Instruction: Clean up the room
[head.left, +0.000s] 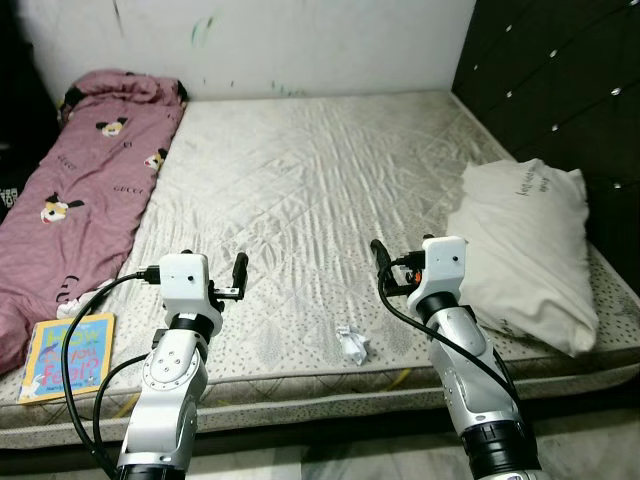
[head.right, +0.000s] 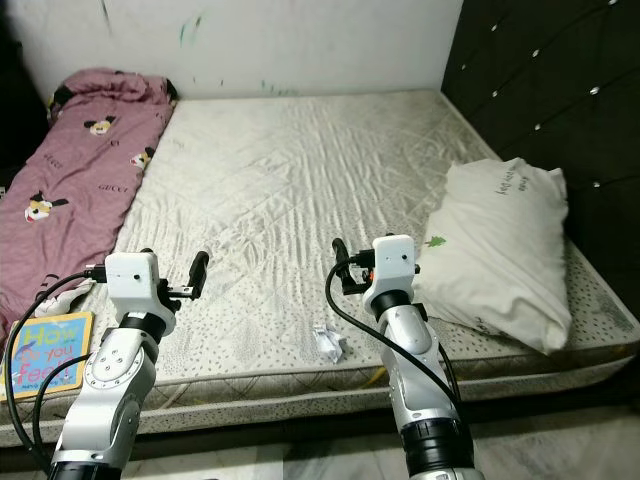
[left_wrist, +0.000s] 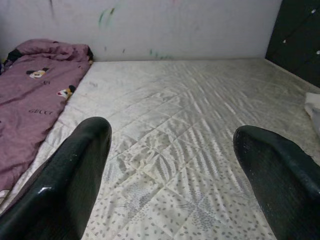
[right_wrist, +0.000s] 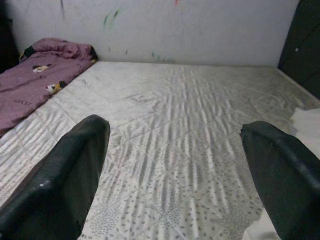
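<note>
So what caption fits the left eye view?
Both open grippers, left and right, poised over a mattress near crumpled paper.

— What is the mattress (head.left: 330, 190) covered in?
— Quilted cloth, matt, stitched in diamonds and finely printed. The blanket (head.left: 85, 190) is soft pink printed fabric, the pillow (head.left: 530, 245) plain white cloth, creased.
— And the harder surfaces?
— Glossy card is seen on the book (head.left: 68, 355), crumpled paper (head.left: 352, 344) between the arms, brushed silver metal on both arms.

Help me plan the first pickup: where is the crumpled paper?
The crumpled paper lies near the mattress front edge, between the two arms, nearer the right claw.
</note>
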